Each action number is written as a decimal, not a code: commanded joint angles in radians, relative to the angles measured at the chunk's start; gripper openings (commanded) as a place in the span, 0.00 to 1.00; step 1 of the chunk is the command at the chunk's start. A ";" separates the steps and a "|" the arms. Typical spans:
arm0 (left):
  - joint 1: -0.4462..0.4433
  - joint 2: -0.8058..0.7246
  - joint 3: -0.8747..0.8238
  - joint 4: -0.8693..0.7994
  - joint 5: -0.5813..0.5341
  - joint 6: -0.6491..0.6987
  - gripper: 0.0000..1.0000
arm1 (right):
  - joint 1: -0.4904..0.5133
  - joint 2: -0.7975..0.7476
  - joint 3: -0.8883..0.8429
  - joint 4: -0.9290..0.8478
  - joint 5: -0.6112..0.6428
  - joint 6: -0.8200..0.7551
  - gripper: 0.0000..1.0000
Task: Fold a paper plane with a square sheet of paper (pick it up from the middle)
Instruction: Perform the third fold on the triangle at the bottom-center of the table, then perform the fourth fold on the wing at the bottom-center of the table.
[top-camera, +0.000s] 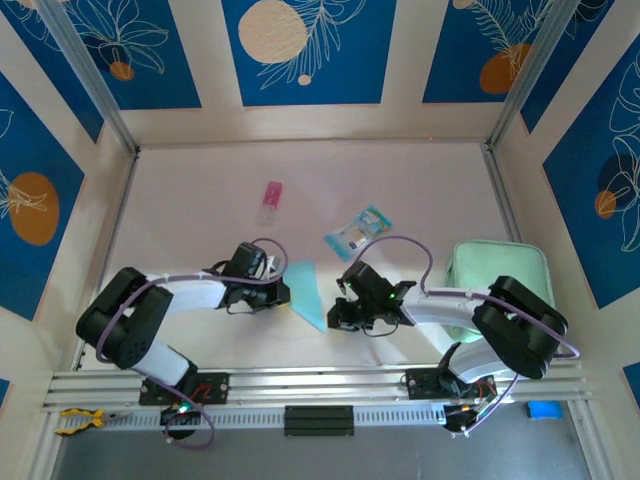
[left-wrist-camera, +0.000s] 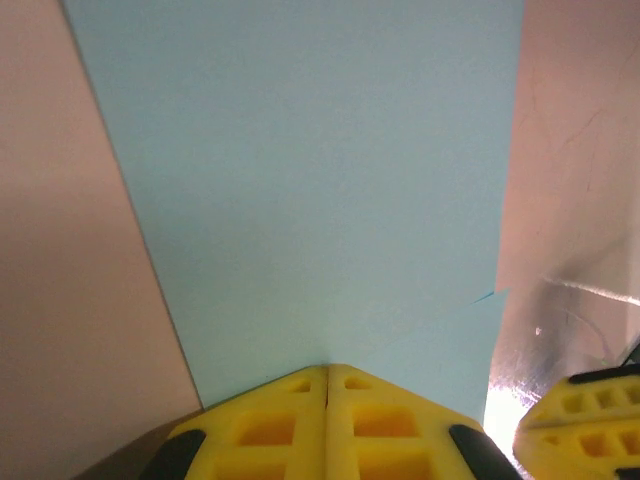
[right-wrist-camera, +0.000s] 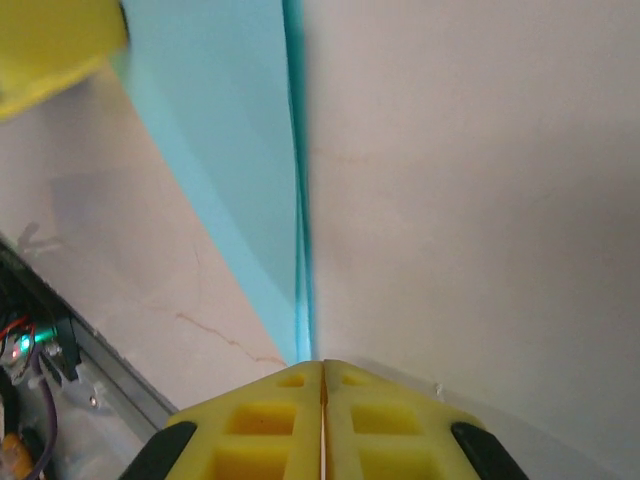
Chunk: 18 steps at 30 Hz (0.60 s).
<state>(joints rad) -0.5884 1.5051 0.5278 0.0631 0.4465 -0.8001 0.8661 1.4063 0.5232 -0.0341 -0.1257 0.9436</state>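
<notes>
Packet (top-camera: 358, 232) behind paper plane (top-camera: 308, 295), bin (top-camera: 500, 262) right

A pale table (top-camera: 200, 200) carries a folded, tapering light-blue paper (top-camera: 308, 295) near the middle. A small pink object (top-camera: 271, 200) and a teal-and-clear packet (top-camera: 358, 232) lie farther back, and a mint-green bin (top-camera: 500, 270) on the right.

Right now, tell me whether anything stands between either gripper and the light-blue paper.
Nothing visible does. The left gripper, shut, rests at the light-blue paper, and the right gripper, also shut, sits at its folded edge. The printed packet and mint bin lie off to the side, clear of both.
</notes>
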 joint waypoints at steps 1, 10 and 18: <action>-0.060 -0.052 -0.032 -0.077 -0.078 -0.073 0.07 | -0.006 -0.019 0.047 -0.076 0.074 -0.009 0.13; -0.103 -0.243 -0.007 -0.238 -0.198 -0.063 0.29 | -0.006 0.031 0.104 -0.052 0.065 -0.013 0.30; -0.056 -0.277 0.007 -0.306 -0.198 -0.026 0.50 | -0.011 0.112 0.149 -0.026 0.044 -0.026 0.34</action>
<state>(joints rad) -0.6712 1.2316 0.5228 -0.1852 0.2562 -0.8448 0.8623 1.4986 0.6430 -0.0654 -0.0681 0.9356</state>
